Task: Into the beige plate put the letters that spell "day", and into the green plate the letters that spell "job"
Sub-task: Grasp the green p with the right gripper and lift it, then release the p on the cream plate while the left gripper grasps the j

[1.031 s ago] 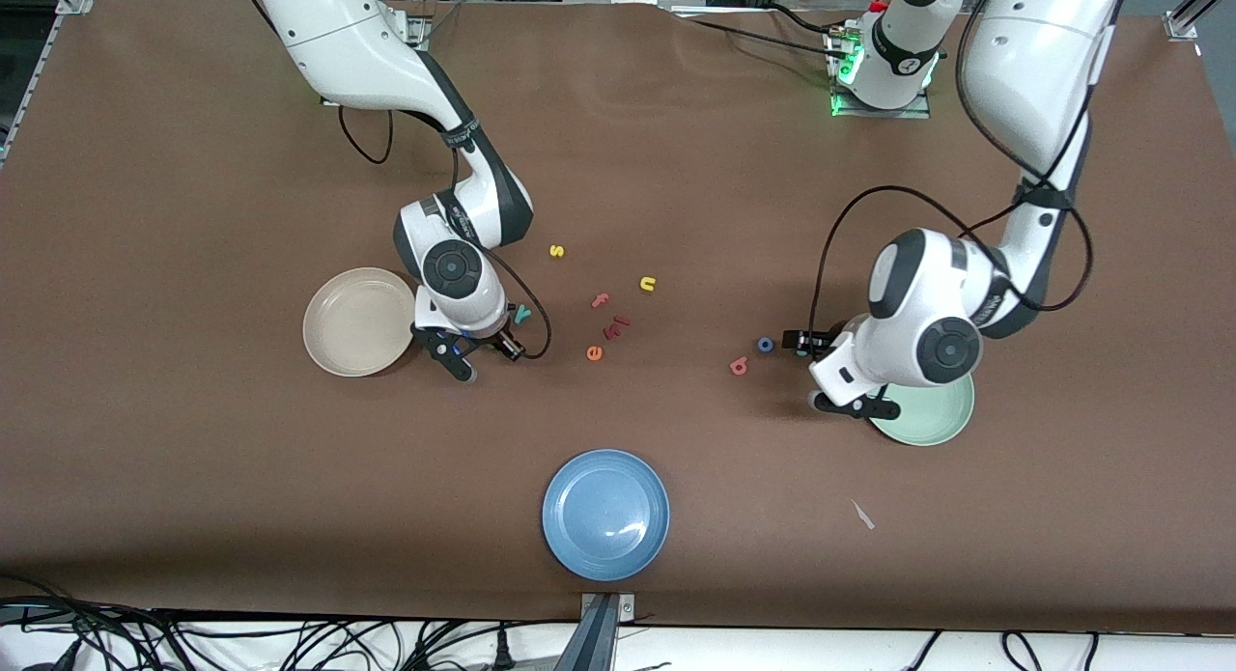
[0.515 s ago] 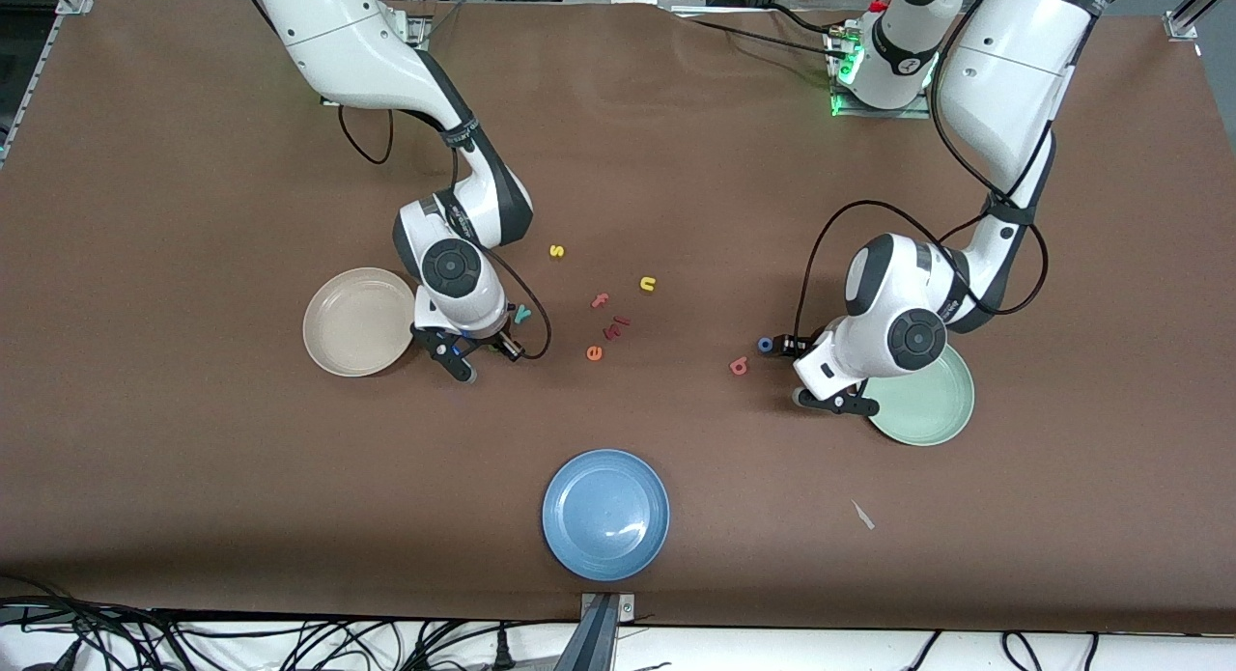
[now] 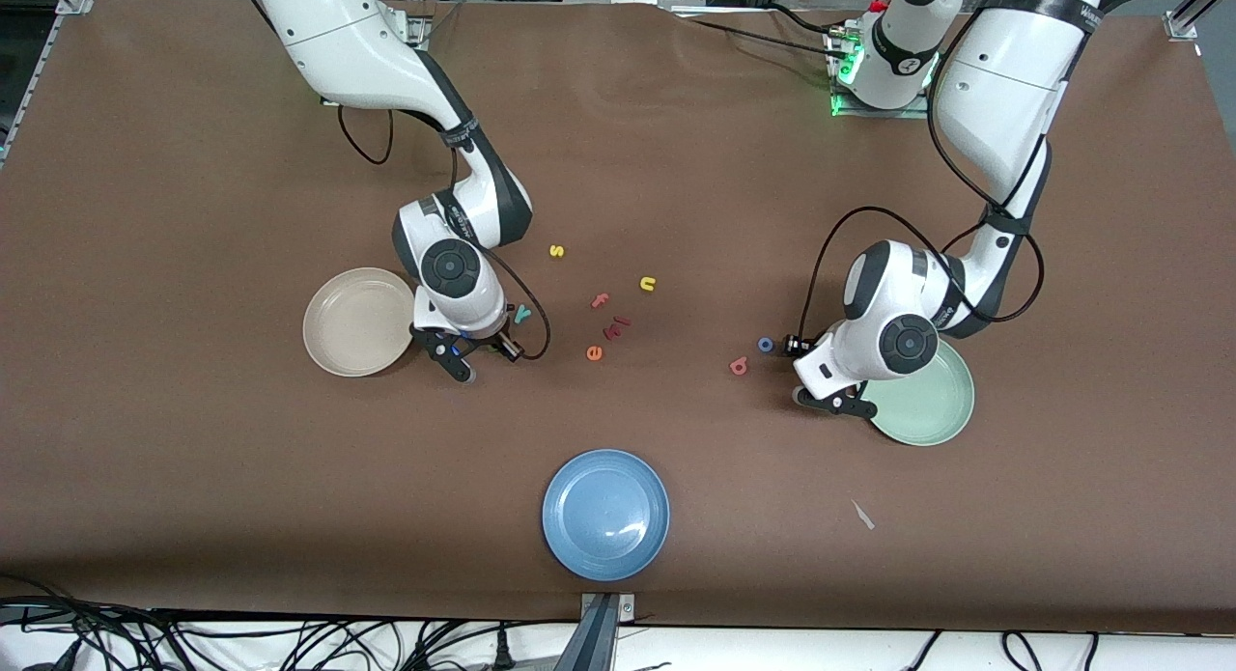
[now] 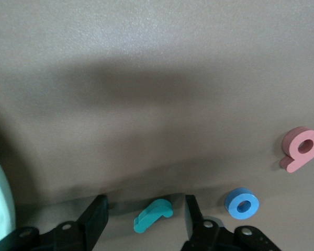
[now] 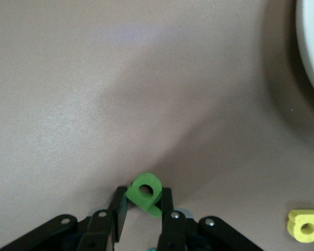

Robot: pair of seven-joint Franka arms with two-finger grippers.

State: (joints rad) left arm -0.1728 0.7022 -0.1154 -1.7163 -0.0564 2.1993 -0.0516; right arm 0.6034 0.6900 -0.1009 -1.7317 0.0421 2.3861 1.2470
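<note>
1. Nearest the front camera sits the blue plate (image 3: pixel 605 514), not part of this job, so ignore it.
2. Next up, the green plate (image 3: pixel 929 406) at the left arm's end. The left gripper (image 4: pixel 144 217) is down at the table just beside it, jaws apart around the teal j (image 4: pixel 153 214) and not touching it yet. I'd let the fingers finish squeezing before lifting, since the j lies slanted between them.
3. The red b (image 3: pixel 739 366) and blue o (image 3: pixel 765 345) wait nearby on the table.
4. The beige plate (image 3: pixel 359 321) is empty. Right beside it the right gripper (image 5: pixel 141 206) is clamped on the green d (image 5: pixel 145 192). Lift straight up, then carry it over the rim.
5. The yellow a (image 5: pixel 305 225) lies close by; the teal y (image 3: pixel 522 313) is even closer.
6. Farthest: the s, f, u and e, all spares. No readable brand anywhere.
</note>
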